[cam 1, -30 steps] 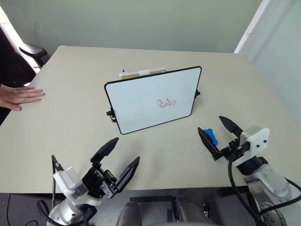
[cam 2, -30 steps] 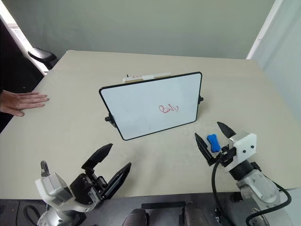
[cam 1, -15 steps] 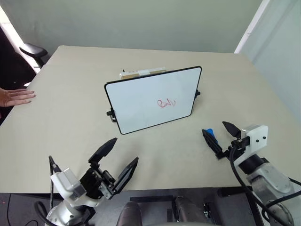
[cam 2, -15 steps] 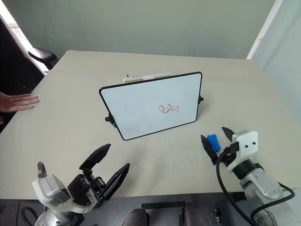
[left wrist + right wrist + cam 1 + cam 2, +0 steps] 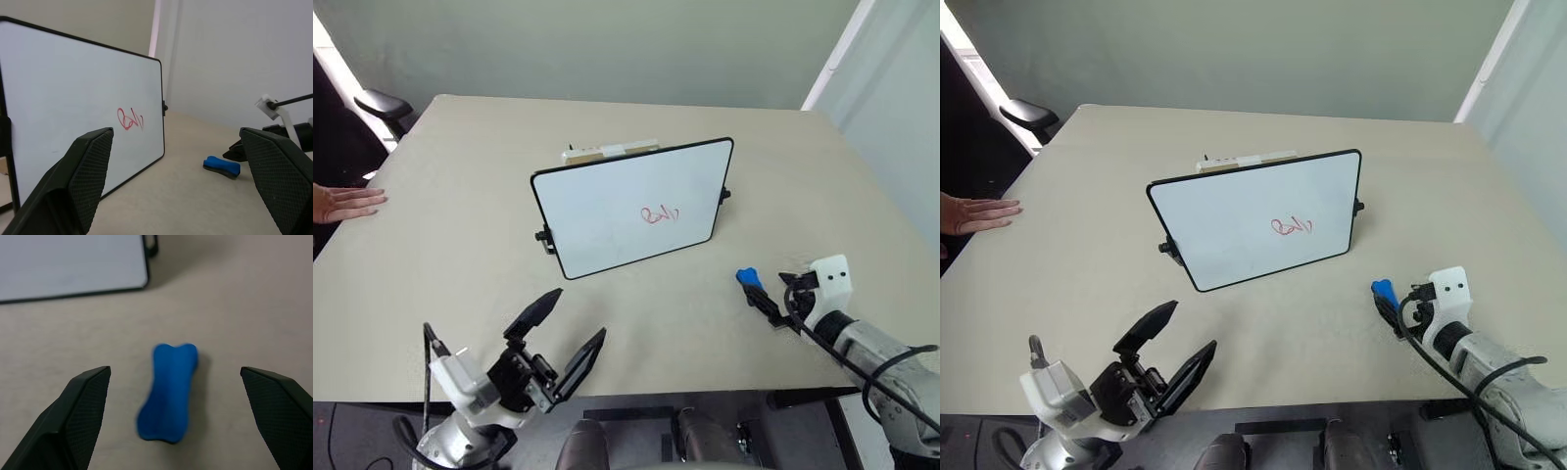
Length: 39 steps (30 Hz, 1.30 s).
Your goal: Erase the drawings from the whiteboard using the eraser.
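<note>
Showing one whiteboard (image 5: 628,208), one eraser (image 5: 168,391), two grippers

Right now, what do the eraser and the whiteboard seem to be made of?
Eraser: probably foam or soft plastic; matte blue, rounded bone shape, no shine. Whiteboard: smooth, slightly glossy white panel, likely coated, in a thin black frame that looks like plastic.

My right gripper (image 5: 773,294) has dropped low toward the desk (image 5: 460,245) beside the eraser (image 5: 748,279), while the person's hand (image 5: 347,204) drew back toward the edge.
</note>
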{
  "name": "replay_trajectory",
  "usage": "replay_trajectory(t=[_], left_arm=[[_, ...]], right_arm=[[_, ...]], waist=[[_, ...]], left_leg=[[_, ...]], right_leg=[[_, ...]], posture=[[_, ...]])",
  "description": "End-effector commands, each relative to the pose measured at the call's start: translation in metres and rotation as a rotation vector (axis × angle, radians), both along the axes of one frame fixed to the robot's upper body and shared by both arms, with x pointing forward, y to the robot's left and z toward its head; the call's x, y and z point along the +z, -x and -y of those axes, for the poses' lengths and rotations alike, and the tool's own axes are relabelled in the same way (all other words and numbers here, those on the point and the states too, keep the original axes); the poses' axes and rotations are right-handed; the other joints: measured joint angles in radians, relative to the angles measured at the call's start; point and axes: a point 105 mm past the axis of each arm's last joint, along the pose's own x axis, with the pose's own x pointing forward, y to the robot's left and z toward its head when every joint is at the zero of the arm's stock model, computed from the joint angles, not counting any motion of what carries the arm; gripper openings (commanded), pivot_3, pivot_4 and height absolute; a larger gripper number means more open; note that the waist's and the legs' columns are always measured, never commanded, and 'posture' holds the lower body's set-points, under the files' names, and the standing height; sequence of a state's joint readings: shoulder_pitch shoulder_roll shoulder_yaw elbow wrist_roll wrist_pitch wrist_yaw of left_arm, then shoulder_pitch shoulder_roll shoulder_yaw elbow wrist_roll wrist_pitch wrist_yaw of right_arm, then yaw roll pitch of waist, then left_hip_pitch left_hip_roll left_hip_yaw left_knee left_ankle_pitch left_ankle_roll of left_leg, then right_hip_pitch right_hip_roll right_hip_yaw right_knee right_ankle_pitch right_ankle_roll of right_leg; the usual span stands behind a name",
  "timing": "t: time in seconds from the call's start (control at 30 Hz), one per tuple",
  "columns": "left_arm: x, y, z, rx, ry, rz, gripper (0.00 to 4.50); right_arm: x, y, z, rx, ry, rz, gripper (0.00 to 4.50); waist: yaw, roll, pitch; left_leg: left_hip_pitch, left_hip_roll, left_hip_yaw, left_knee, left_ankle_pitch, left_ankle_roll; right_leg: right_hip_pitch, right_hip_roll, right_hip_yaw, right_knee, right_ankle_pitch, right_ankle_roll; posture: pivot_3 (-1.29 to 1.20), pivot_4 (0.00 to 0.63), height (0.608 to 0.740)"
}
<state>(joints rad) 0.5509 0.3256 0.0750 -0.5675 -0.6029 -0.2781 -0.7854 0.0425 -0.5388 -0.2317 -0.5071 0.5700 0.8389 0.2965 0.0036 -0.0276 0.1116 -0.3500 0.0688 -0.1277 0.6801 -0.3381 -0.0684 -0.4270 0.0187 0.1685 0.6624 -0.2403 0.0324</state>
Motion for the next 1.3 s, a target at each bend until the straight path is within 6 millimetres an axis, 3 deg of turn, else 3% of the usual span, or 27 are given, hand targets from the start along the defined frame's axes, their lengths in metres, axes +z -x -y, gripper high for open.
replay_trajectory(t=[0.03,0.27,0.83,0.93,1.23,1.3], left_arm=[[0.005,0.002,0.001,-0.003,0.005,0.029,4.50],[0.005,0.002,0.000,0.002,0.003,0.027,4.50],[0.001,-0.001,-0.001,-0.001,0.005,0.012,4.50],[0.000,-0.001,-0.001,0.000,0.006,0.011,4.50],[-0.001,-0.001,0.001,-0.006,0.000,0.010,4.50],[-0.002,-0.001,0.001,-0.006,-0.001,0.009,4.50]], right_arm=[[-0.001,-0.009,0.007,0.006,0.037,-0.034,4.49],[-0.002,-0.017,0.000,0.064,0.032,-0.067,4.49],[-0.016,-0.015,-0.008,0.086,0.082,-0.112,4.49],[-0.018,-0.016,-0.008,0.085,0.104,-0.114,3.97],[-0.009,-0.016,-0.014,0.106,0.133,-0.063,1.01],[0.008,-0.015,-0.023,0.130,0.117,0.001,1.01]], waist=[[0.000,0.000,0.000],[0.000,0.000,0.000],[0.001,0.000,0.000],[0.001,0.000,0.000],[0.000,0.000,0.000],[0.000,0.000,0.000]], left_leg=[[0.000,0.000,0.000,0.000,0.000,0.000],[0.000,0.000,0.000,0.000,0.000,0.000],[0.000,0.000,0.000,0.000,0.000,0.001],[0.000,0.000,0.000,0.000,0.000,0.001],[0.000,0.000,0.000,0.000,0.000,0.001],[0.000,0.000,0.000,0.000,0.000,0.001]], right_leg=[[0.000,0.000,0.000,0.000,0.000,0.000],[0.000,0.000,0.000,0.000,0.000,0.000],[0.001,0.000,0.000,0.000,0.000,0.001],[0.001,0.000,0.000,0.000,0.000,0.001],[0.001,0.000,0.000,0.000,0.001,0.001],[0.001,0.000,0.000,0.000,0.001,0.001]], posture=[[0.00,0.150,0.740],[0.00,0.150,0.740],[0.00,0.150,0.740],[0.00,0.150,0.740],[0.00,0.150,0.740],[0.00,0.150,0.740]])
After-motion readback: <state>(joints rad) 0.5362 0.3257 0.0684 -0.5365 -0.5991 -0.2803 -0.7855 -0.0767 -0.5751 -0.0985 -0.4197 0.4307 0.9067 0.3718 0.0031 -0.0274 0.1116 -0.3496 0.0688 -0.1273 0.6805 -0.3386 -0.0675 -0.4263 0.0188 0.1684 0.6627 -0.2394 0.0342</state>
